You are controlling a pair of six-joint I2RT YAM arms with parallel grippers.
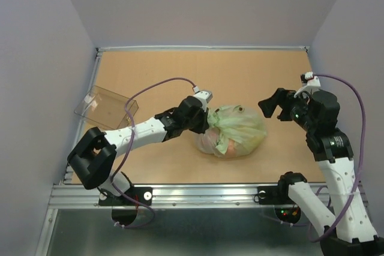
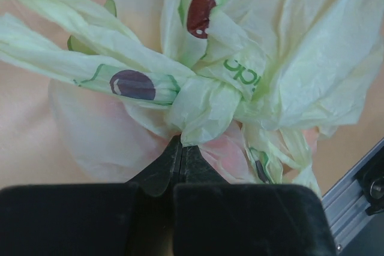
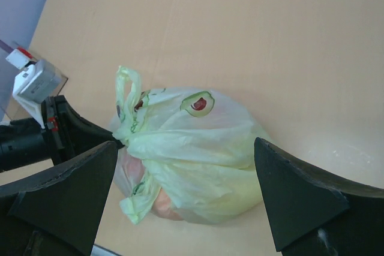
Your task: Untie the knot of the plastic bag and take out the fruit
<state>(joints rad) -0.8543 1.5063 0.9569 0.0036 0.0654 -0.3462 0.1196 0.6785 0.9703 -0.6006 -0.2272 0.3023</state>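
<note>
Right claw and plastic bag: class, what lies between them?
Nothing: from the top view, only bare table separates the open right claw from the plastic bag.

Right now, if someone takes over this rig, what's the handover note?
Left gripper: shut, fingers at the base of the knot; cannot tell whether film is pinched.
Right gripper: open, hovering right of the plastic bag, not touching it.
The plastic bag lies mid-table, knot toward the left arm.
Done: nothing; the knot is tied, the fruit is inside.
Left: untie the knot, take out the fruit.
</note>
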